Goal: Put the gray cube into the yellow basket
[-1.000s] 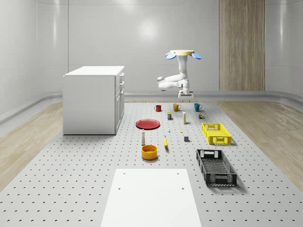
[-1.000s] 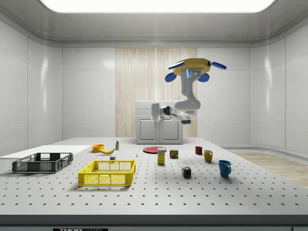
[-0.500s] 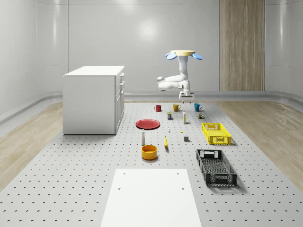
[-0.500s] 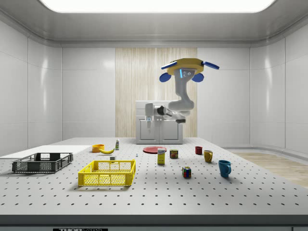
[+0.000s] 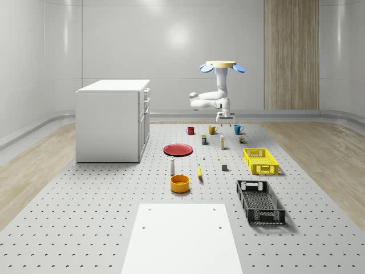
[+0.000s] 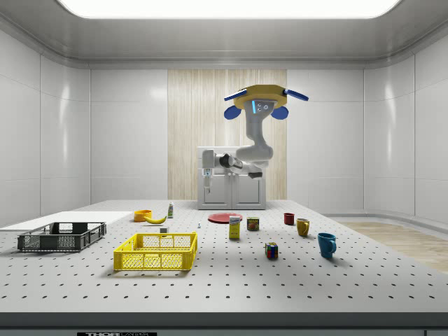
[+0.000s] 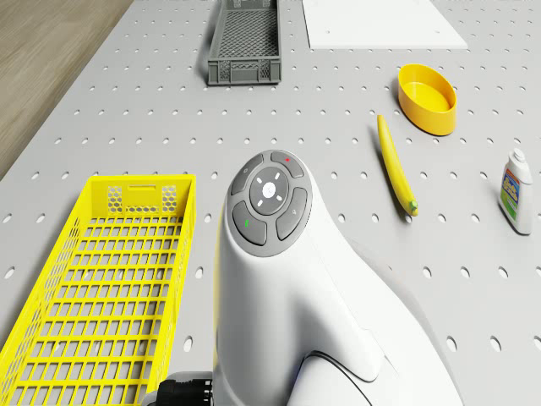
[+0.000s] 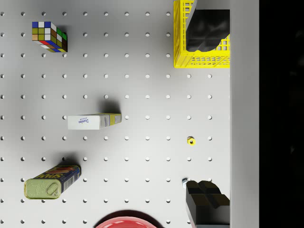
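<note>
The grey perforated desk point(image 5: 85, 217) carries many loose items. The quadrotor drone point(image 5: 222, 65) hovers high over its far part, with the jaws spread wide, empty and well above everything. The yellow mesh basket point(image 5: 260, 161) sits toward the whole-scene view's right. The small gray cube point(image 5: 224, 167) rests on the desk just beside the basket's left wall, ungrasped. Judged risks: hover drift during descent could knock so small a cube aside, or a finger could snag the nearby basket wall.
</note>
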Robot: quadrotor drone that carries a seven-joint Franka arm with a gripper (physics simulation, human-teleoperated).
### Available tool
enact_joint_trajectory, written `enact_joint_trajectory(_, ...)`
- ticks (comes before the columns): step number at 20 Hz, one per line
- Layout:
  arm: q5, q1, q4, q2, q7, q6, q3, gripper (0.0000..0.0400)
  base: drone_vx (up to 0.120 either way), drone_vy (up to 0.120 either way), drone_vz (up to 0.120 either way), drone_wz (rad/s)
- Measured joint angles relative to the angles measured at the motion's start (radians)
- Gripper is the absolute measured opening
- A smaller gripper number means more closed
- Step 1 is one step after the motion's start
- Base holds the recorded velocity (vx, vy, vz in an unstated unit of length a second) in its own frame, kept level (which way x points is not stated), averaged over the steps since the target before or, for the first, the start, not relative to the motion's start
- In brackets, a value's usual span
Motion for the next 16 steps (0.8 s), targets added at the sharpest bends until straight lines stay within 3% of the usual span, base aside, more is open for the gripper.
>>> enact_joint_trajectory(5, 0.007, -0.004, 0.001, -0.016, 0.003, 0.014, 0.003, 0.0400, 0.120, 0.000, 0.000, 0.000)
enact_joint_trajectory(16, 0.021, -0.012, 0.002, -0.047, 0.010, 0.044, 0.009, 0.0400, 0.120, -0.113, 0.000, 0.000)
